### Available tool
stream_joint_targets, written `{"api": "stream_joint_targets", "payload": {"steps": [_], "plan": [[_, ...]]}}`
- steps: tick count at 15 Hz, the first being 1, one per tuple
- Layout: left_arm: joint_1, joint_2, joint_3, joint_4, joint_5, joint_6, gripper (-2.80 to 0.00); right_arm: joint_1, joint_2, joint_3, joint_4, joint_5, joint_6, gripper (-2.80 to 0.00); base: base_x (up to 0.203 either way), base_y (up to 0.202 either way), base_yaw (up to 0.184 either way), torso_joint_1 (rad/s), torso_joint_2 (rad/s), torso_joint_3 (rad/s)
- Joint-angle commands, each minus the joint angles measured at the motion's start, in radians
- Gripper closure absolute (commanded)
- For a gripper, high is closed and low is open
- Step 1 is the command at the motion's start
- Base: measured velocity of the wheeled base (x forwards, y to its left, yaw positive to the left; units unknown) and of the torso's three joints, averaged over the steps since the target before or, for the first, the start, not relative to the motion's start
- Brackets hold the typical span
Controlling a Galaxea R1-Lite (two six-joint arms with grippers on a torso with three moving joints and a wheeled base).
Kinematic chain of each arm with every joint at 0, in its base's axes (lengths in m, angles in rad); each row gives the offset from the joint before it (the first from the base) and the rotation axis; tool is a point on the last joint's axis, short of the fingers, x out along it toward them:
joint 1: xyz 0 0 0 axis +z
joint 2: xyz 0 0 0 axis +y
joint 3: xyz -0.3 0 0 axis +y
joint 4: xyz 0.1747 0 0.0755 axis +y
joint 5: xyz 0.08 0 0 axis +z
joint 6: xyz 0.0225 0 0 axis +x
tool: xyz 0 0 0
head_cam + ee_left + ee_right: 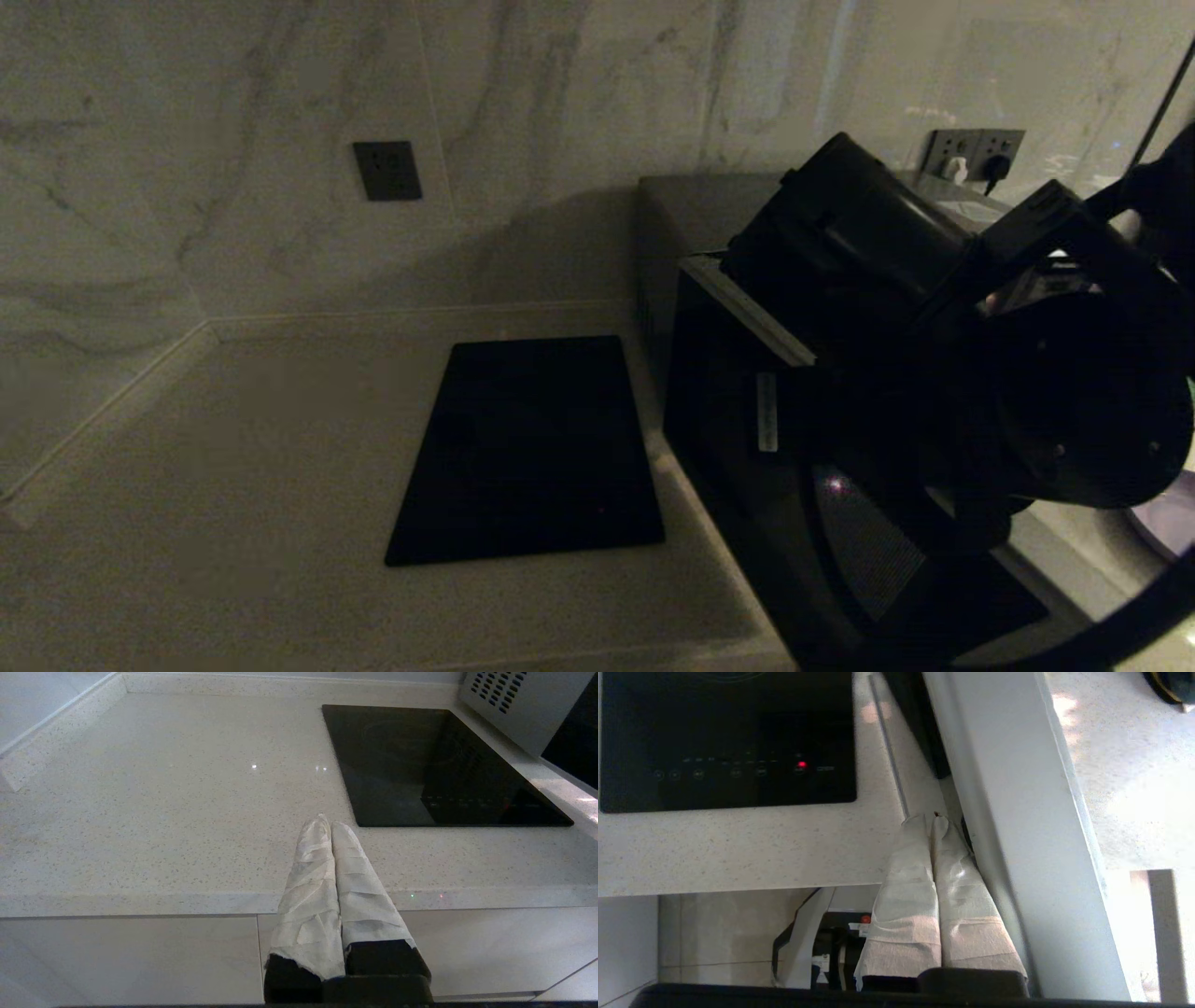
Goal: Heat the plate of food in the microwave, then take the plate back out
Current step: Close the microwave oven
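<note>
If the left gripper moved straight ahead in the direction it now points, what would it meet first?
Probably the countertop. The left gripper, its fingers shut together, points out over the counter's front edge and slightly down at bare stone. The black cooktop lies off to one side of that line. Depth is hard to judge.

Right arm (pixel 980 355) hides most of microwave (pixel 738 429); plate of food (pixel 1172 518) cut by edge.
</note>
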State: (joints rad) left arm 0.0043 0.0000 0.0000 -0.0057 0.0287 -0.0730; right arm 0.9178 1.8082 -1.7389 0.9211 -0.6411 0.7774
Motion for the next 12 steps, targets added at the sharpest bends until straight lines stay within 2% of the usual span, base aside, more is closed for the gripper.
{"api": "stream_joint_targets", "payload": {"steps": [1, 12], "plan": [[0.000, 0.002, 0.000, 0.000, 0.000, -0.001, 0.00, -0.019, -0.024, 0.004, 0.005, -0.006, 0.001, 0.00, 0.000, 0.000, 0.000, 0.000, 0.00, 0.000], [0.000, 0.002, 0.000, 0.000, 0.000, -0.001, 0.00, -0.081, -0.133, 0.021, 0.012, -0.012, -0.045, 0.00, 0.000, 0.000, 0.000, 0.000, 0.00, 0.000]]}}
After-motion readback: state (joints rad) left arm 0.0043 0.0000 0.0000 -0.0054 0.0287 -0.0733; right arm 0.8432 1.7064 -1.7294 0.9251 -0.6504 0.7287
